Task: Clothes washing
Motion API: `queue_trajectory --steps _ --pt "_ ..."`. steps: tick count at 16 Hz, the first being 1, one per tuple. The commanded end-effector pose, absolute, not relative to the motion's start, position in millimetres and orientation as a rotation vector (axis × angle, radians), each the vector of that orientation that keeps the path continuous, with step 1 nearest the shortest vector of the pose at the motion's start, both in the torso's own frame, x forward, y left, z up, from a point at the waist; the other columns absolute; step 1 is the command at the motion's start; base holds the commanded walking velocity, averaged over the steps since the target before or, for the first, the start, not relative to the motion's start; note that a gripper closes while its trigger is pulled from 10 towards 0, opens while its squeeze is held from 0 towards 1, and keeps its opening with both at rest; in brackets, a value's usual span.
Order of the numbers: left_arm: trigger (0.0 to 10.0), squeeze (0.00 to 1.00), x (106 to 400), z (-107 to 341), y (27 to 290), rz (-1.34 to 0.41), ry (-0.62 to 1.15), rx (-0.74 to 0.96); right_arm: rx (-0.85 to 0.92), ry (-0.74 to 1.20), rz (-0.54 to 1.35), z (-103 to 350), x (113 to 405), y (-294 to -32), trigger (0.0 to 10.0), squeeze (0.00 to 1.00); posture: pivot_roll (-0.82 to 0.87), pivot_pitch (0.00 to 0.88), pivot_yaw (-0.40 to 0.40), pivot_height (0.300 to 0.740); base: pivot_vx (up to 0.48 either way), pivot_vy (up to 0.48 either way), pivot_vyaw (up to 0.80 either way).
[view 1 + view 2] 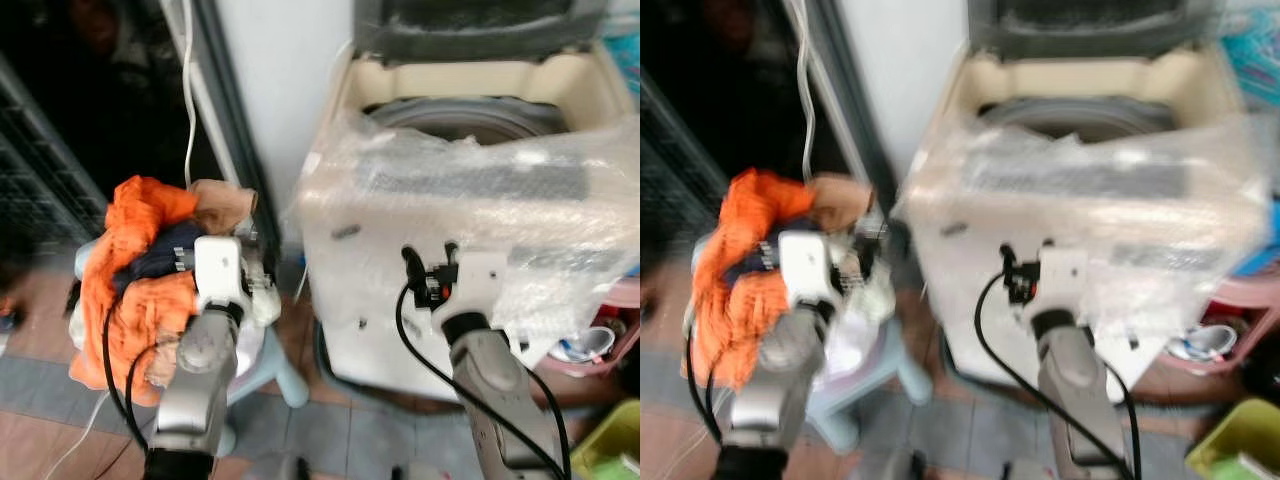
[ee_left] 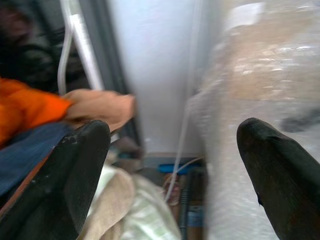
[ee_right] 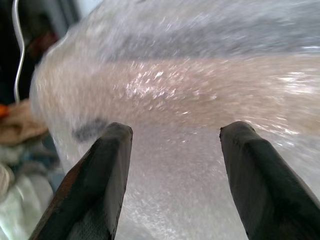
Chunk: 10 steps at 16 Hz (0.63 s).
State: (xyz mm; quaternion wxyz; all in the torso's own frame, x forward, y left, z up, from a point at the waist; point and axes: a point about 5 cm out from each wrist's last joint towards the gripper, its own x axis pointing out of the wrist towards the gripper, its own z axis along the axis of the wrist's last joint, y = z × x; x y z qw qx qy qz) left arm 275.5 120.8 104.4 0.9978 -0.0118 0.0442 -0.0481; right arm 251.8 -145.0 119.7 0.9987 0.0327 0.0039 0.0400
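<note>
Our left gripper (image 1: 262, 262) hangs with jaws spread; the clothes (image 1: 135, 270) lie at its nine o'clock on a stool (image 1: 285, 375), nearest this arm. Our right gripper (image 1: 428, 262), jaws spread, faces the washer (image 1: 470, 130).

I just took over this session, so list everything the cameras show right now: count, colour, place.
washing machine: one, cream, lid up, wrapped in clear plastic, ahead on the right
clothes pile: one heap, mostly orange with dark blue and tan pieces, on the stool at left
stool: one, pale blue, under the pile
white cable: one, hanging beside the dark doorway
pink basin: one, right of the machine
green bin: one, yellow-green, bottom right
left gripper: open, at the pile's edge
right gripper: open, facing the machine's plastic-covered front
</note>
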Motion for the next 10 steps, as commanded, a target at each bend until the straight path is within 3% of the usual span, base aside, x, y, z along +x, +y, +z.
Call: queue_trajectory --steps 1,3,5,7,8,10 --pt "10.0 0.0 277.2 107.9 131.7 -0.068 0.068 -0.002 0.091 0.038 0.049 119.9 253.3 -146.2 10.0 0.0 -0.09 0.0 0.115 0.74 0.0 0.48 0.0" --pt "10.0 0.0 277.8 109.2 131.3 -0.072 0.055 -0.011 0.044 0.068 0.028 116.4 250.8 -145.8 10.0 0.0 -0.08 0.0 0.11 0.74 0.0 0.48 0.0" --pt "10.0 0.0 276.7 111.6 133.7 -0.045 0.03 0.004 -0.007 0.032 0.116 122.3 245.6 -140.9 10.0 0.0 -0.08 0.0 0.109 0.74 0.0 0.0 0.0" --pt "10.0 0.0 276.4 111.5 133.4 -0.052 0.025 -0.019 0.219 0.107 0.111 112.2 245.5 -146.3 10.0 0.0 -0.08 0.0 0.109 0.74 0.0 0.0 0.0" --pt "10.0 0.0 276.3 112.9 134.8 -0.048 0.011 -0.023 0.246 0.105 0.075 111.5 246.9 -152.7 10.0 0.0 -0.08 0.0 0.109 0.74 0.0 0.0 0.0" --pt "10.0 0.0 274.1 112.6 136.9 -0.06 0.015 -0.053 0.061 0.083 0.116 114.5 251.1 -145.9 10.0 0.0 -0.08 0.0 0.109 0.74 0.0 0.0 0.0"
